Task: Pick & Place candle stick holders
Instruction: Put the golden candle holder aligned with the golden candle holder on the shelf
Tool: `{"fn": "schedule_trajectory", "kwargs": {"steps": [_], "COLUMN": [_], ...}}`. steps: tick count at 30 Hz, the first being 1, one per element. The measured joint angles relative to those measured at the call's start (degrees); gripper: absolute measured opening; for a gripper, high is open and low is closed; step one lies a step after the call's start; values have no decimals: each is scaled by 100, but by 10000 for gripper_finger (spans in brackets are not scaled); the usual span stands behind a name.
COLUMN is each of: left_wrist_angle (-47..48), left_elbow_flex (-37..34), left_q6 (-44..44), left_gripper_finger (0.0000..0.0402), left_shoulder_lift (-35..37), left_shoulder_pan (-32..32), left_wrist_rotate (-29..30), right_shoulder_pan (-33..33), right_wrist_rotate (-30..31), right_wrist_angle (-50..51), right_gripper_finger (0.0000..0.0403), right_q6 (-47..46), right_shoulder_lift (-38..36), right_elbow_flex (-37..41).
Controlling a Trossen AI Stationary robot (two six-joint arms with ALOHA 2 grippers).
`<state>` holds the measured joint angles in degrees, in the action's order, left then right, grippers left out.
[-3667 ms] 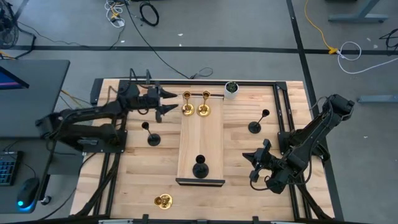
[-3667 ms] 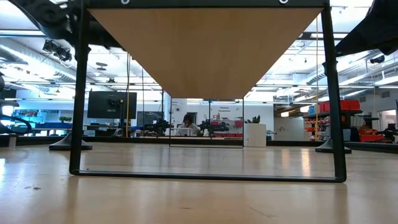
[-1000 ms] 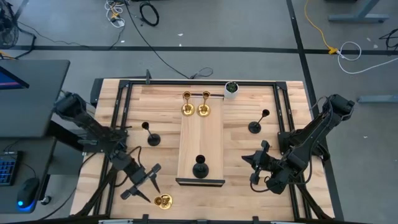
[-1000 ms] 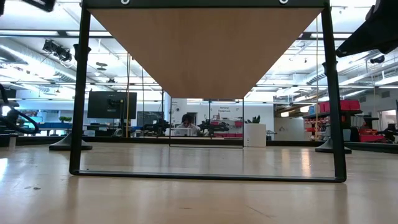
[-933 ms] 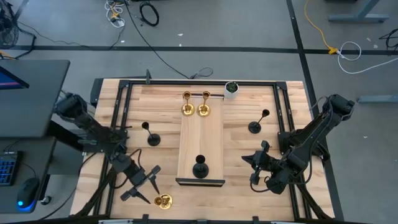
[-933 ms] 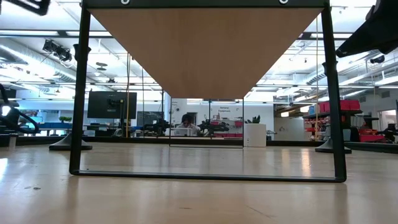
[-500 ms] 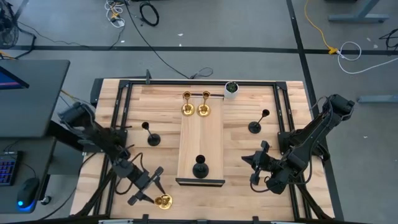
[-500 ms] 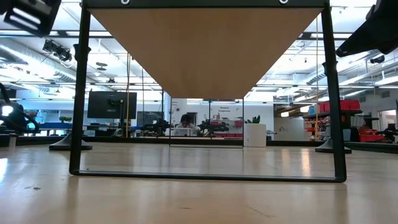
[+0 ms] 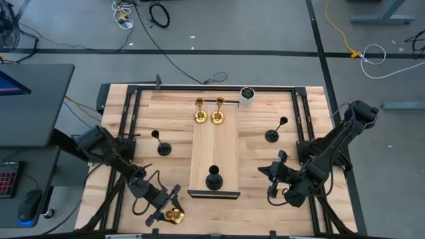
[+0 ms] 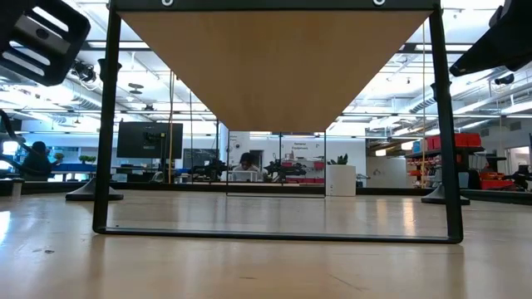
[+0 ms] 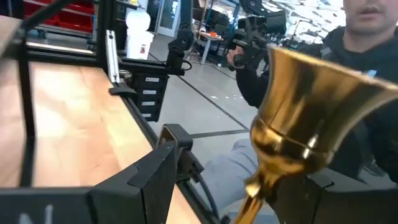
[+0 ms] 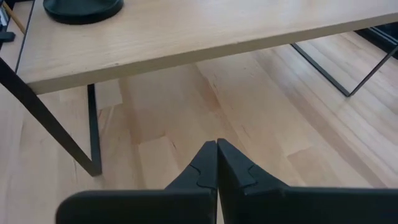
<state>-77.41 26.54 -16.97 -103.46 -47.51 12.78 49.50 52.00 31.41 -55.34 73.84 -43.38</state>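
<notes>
Left gripper: the left gripper [image 9: 167, 210] is seen low at the table's near left edge, its fingers spread on either side of a gold holder [image 9: 174, 214]; in the left wrist view the gold cup [image 11: 311, 118] fills the space between the fingers [image 11: 140, 180], which are parted and not seen pressing on it.

Right gripper: the right gripper [image 9: 275, 174] is held near the table's right side, beside the riser's near end; in the right wrist view its fingertips [image 12: 216, 163] are pressed together, with nothing between them.

Riser: a pale wooden riser [image 9: 214, 149] is set down the middle of the table [image 9: 265, 172] on a thin black frame.

Gold pair: two gold holders [image 9: 199, 115] [image 9: 217, 115] are stood side by side, just apart, on the riser's far end.

Black on riser: one black holder [image 9: 213, 179] is stood on the riser's near end; its base [image 12: 83, 7] is caught in the right wrist view.

Black on table: one black holder [image 9: 163, 146] is placed left of the riser, another [image 9: 272, 134] right of it.

Plant pot: a small white pot with a green plant [image 9: 247, 95] is seen at the far edge.

Background: a person in a dark top [image 11: 367, 74] is seen beyond the table.
</notes>
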Motion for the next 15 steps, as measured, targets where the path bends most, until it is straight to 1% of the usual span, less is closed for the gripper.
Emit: {"fn": "schedule_trajectory", "kwargs": {"steps": [5, 8, 11, 15], "left_wrist_angle": [2, 7, 11, 20], "left_elbow_flex": [192, 208, 208, 208], "left_q6": [79, 63, 74, 67], "left_gripper_finger": [224, 214, 192, 150], "left_shoulder_lift": [-148, -149, -149, -149], "left_shoulder_pan": [0, 0, 0, 0], "left_wrist_rotate": [-58, -86, -144, -145], "right_shoulder_pan": [0, 0, 0, 0], "right_wrist_rotate": [-2, -38, -47, -47], "right_wrist_angle": [-55, -81, -104, -104], "right_gripper_finger": [0, 0, 0, 0], "right_q6": [60, 60, 60, 60], "right_shoulder_lift": [0, 0, 0, 0], "right_elbow_flex": [1, 2, 0, 1]}}
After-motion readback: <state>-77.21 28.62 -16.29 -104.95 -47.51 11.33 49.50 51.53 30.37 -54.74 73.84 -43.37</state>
